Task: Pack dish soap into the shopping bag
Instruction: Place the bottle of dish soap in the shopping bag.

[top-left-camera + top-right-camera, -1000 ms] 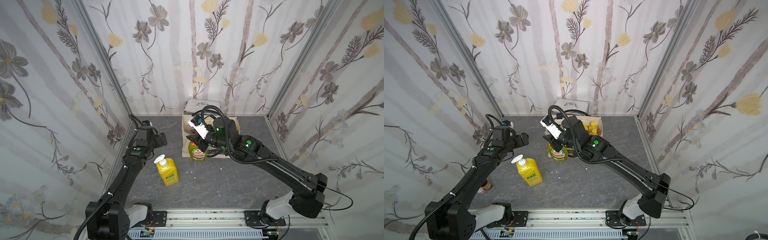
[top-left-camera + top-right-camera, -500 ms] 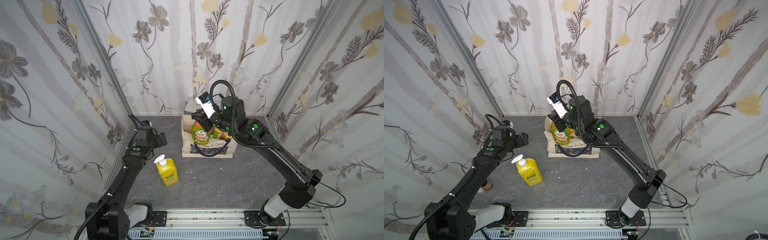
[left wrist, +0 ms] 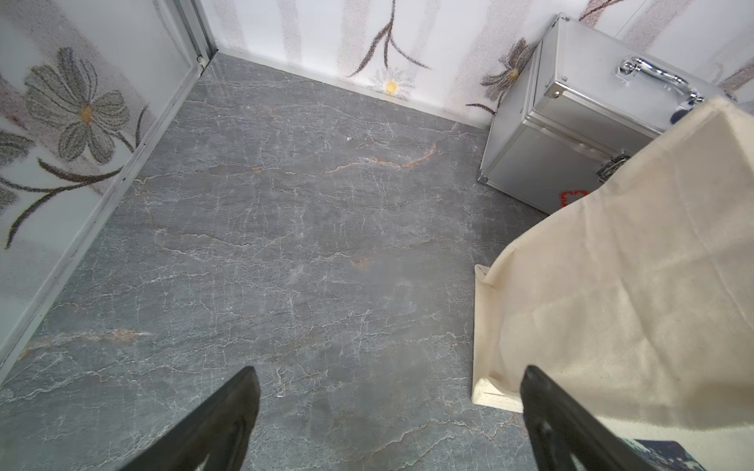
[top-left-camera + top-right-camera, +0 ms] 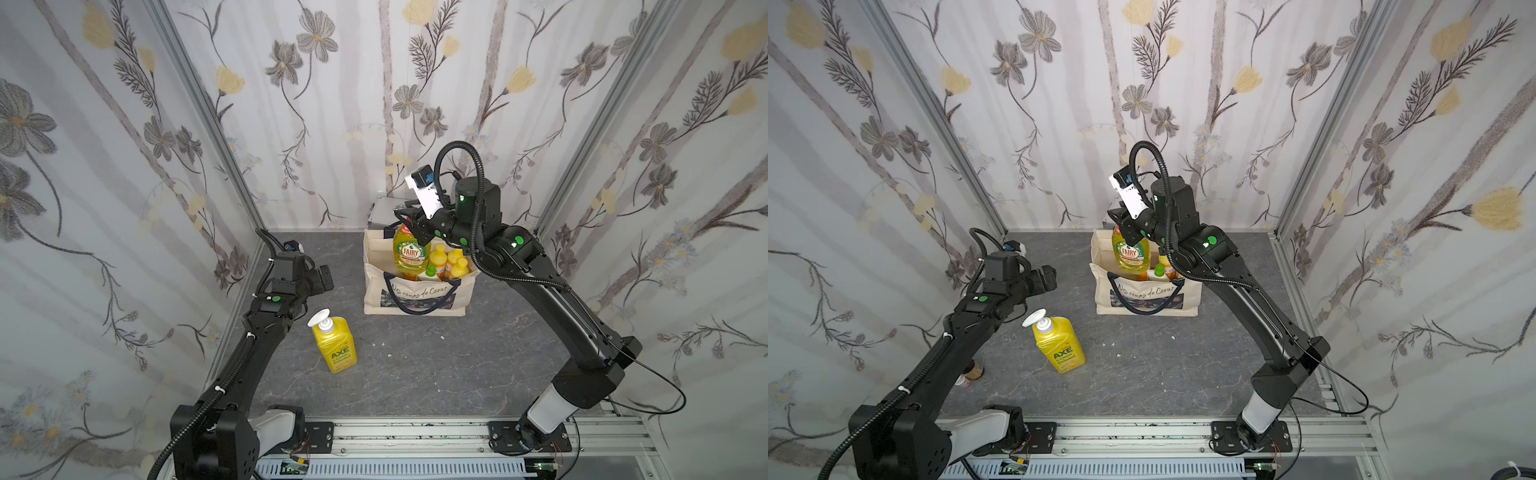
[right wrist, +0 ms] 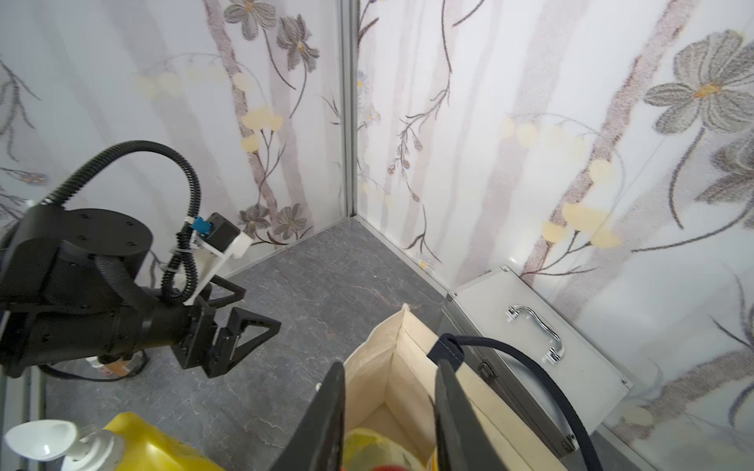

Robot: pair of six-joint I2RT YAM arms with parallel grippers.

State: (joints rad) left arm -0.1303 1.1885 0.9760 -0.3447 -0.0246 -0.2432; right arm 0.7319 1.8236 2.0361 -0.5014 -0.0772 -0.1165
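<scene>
Your shopping bag (image 4: pixel 417 291) stands upright near the back wall; the big AXE pump bottle (image 4: pixel 334 347) stands untouched on the floor, well apart from the bag and near your left gripper (image 4: pixel 327 278), whose fingers are spread with nothing between them. The smaller Fairy bottle (image 4: pixel 410 254) hangs by its cap from your right gripper (image 4: pixel 409 227), clamped on it, over the bag's open mouth. Smaller still, several yellow-capped orange bottles (image 4: pixel 451 261) and a green-capped bottle (image 4: pixel 431 271) already sit packed inside.
</scene>
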